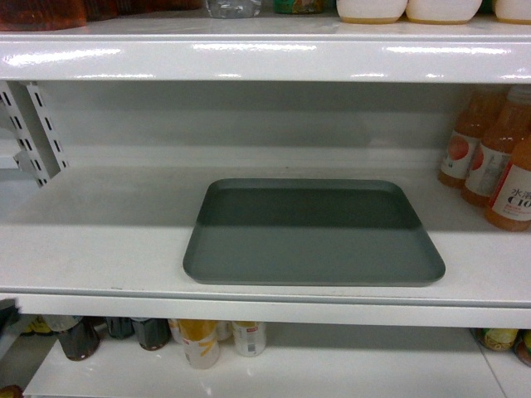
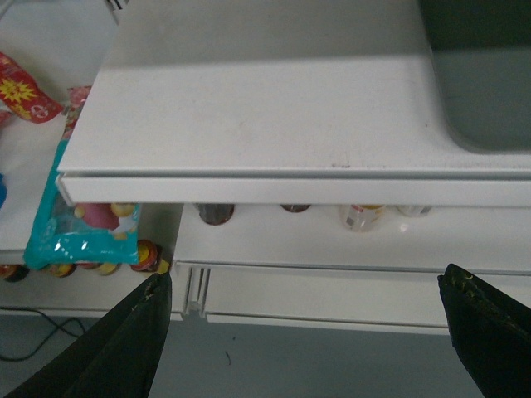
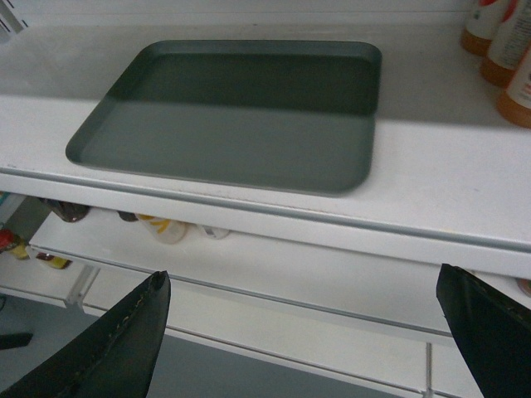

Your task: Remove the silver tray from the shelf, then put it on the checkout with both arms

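The tray [image 1: 314, 234] lies flat on the shelf [image 1: 99, 249]; both my grippers [image 2: 307, 319] [image 3: 303, 319] are spread, holding nothing; uneven lifting could tilt it toward the bottles [image 1: 489, 162].

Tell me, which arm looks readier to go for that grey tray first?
The right, probably. The right gripper is open and faces the whole grey tray on the shelf. The left gripper, also open, faces mostly bare shelf, with only a tray corner at its view's edge.
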### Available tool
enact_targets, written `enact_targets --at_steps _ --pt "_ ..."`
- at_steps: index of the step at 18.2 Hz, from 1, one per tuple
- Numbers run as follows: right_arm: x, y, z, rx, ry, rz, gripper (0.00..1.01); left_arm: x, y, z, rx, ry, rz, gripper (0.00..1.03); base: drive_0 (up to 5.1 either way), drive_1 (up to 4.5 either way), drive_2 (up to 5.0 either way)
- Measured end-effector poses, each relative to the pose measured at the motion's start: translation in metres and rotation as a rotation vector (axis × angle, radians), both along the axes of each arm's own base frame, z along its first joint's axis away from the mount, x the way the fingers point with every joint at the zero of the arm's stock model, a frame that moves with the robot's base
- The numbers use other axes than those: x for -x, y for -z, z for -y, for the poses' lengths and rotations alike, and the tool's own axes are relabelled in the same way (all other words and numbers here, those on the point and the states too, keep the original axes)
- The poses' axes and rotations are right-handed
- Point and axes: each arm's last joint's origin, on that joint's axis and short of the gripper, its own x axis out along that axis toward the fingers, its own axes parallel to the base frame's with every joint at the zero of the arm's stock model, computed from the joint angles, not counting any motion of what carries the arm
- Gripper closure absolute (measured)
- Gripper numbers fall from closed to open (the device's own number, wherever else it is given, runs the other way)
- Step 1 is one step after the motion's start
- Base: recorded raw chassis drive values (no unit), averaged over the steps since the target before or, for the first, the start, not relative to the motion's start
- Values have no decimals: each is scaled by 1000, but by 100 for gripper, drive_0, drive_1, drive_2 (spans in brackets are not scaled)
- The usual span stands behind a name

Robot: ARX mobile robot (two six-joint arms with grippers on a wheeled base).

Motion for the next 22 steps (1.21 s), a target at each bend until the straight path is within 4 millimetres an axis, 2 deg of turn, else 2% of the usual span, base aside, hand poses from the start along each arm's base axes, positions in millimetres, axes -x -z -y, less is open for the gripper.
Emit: enact_targets --at_steps 2,5,16,18,20,21,22 --pt "-36 9 -13 -10 -10 -37 3 -43 10 9 3 39 -19 5 0 0 0" --pt "-70 27 -22 -26 -2 -111 3 -80 32 21 3 71 -102 5 0 0 0" --pt "-113 40 -30 -26 35 -145 3 -122 42 42 0 112 -113 5 0 0 0" --pt "-169 63 -42 9 82 -197 3 -173 61 64 -14 129 -147 5 0 0 0" --pt "-222 78 -45 69 172 -232 3 -215 67 74 -15 111 -156 5 0 0 0" --pt "-245 85 -42 97 210 -248 3 -225 73 75 -18 94 -177 5 0 0 0" --pt "-259 87 -38 111 238 -256 3 -229 81 75 -12 83 -205 5 0 0 0"
